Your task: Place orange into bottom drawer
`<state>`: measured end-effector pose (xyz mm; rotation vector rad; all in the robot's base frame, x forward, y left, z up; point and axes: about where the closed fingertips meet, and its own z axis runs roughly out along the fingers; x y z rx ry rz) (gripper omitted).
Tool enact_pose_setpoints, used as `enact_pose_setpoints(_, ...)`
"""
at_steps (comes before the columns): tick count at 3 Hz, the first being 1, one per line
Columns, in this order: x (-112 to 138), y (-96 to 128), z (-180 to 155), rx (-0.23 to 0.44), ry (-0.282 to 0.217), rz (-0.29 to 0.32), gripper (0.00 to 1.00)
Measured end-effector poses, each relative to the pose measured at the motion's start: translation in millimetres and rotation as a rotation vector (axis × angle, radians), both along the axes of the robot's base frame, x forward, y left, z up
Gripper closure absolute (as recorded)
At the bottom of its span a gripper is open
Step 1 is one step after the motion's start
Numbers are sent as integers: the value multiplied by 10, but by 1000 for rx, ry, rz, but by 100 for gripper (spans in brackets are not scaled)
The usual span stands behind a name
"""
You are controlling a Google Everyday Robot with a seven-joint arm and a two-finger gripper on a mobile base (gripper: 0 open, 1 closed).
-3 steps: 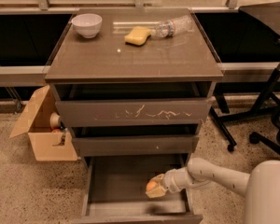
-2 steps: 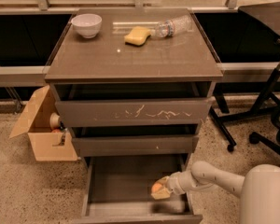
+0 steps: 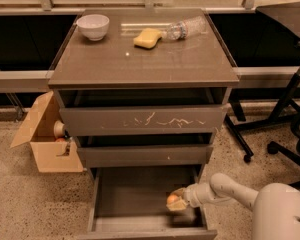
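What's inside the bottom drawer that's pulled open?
The orange is inside the bottom drawer, near its right side. The robot's gripper reaches in from the right and is letting go of it. The drawer's back part is hidden under the middle drawer.

Warm overhead light, fairly bright. A small glare spot sits on the cabinet top (image 3: 140,66), well above the fingers. The gripper (image 3: 176,203) is inside the bottom drawer (image 3: 130,194), letting go of the lit orange (image 3: 172,199). There is dark shadow just right of and below the fingers, and the recesses above them are dim.
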<state>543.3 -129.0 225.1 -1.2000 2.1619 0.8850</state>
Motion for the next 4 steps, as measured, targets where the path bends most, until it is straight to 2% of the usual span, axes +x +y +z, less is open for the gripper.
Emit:
enact_pose_setpoints(1, 65, -86, -69, 19, -5, -13, 21)
enact_pose_setpoints(2, 55, -173, -58, 60, -25, -23, 1)
enact_pose_setpoints(3, 8, -291, 107, 69, -71, -39, 0)
enact_pose_setpoints(4, -197, -491, 452, 59, -153, -78, 0)
